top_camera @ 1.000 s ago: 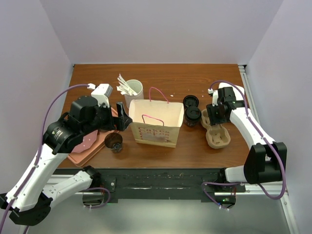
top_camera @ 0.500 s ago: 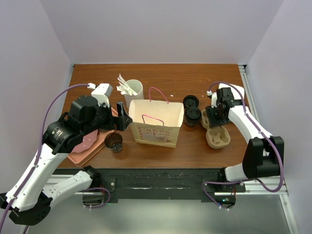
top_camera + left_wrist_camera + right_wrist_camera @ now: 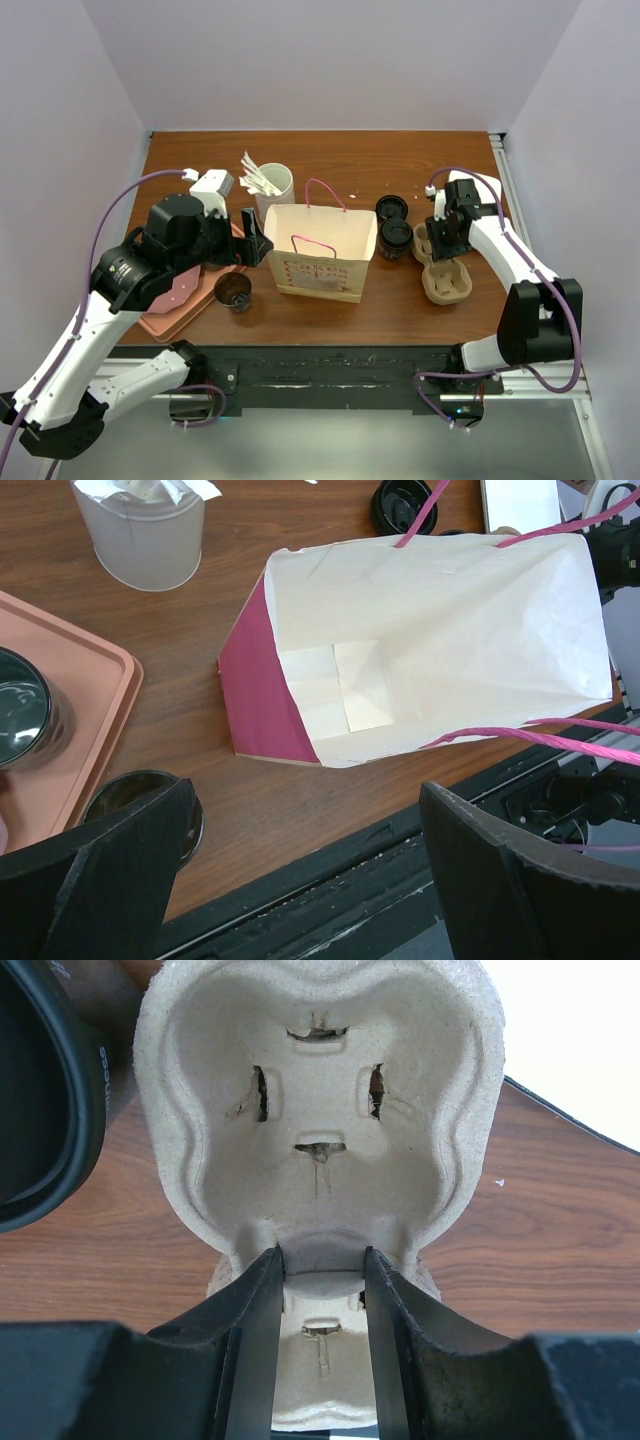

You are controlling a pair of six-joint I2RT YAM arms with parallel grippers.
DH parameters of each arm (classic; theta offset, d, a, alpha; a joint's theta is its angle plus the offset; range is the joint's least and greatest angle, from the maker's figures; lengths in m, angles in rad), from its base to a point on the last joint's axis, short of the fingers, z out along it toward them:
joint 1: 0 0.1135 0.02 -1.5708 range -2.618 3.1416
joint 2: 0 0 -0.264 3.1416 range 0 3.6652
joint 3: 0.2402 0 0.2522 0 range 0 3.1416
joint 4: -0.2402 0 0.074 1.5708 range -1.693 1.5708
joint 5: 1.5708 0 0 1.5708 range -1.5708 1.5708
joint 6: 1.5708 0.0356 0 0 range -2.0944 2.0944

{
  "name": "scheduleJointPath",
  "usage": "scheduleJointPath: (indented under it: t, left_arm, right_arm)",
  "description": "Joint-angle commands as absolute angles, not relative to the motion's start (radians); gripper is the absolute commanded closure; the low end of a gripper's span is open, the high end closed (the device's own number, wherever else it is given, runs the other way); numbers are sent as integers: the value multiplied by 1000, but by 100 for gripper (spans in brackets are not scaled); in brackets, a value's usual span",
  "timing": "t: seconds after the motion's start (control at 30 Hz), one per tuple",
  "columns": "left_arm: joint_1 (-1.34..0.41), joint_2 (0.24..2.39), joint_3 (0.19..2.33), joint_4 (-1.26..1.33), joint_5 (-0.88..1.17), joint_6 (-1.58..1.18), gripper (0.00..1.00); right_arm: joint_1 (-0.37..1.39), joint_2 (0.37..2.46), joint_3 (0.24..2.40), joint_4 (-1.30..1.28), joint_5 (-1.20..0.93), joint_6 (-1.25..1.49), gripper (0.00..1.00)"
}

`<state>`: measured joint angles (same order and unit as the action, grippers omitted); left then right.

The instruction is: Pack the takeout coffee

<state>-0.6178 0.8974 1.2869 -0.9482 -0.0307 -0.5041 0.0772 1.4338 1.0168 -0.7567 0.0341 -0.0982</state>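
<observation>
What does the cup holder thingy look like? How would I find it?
Look for the paper bag with pink handles in the middle of the table. To its right, beyond the lidded coffee cup, lies the cup carrier. It's the only tan, bumpy cardboard thing, with the right claw straddling its middle.

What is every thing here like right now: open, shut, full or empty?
paper bag: open, upright, empty.
takeout coffee: lid on, upright, outside the bag.
cup carrier: empty, pinched by the right gripper.
left gripper: open, holding nothing.
lidless dark cup: upright.
</observation>
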Motion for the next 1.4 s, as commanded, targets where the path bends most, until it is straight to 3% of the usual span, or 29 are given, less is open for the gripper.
scheduleJointPath:
  t: [0.0,0.73,0.93,1.17,1.37]
  left_arm:
    - [-624,897,1325,-917,-38,-485,0]
    - [-623,917,1333,-933,-63,-486,0]
    - [-621,939,1348,-942,-81,-479,0]
    - [-621,969,1362,-940,-90,-479,0]
    - [-621,985,1353,-937,-136,-491,1]
  right_arm:
    - [71,1448,1052,-778,23,-94,69]
    - [69,1428,1298,-994,44,-130,77]
    - [69,1396,1456,-1072,18,-126,77]
    - [90,1385,1808,-1128,-138,-143,78]
    - [282,1371,1983,-1037,-183,-106,80]
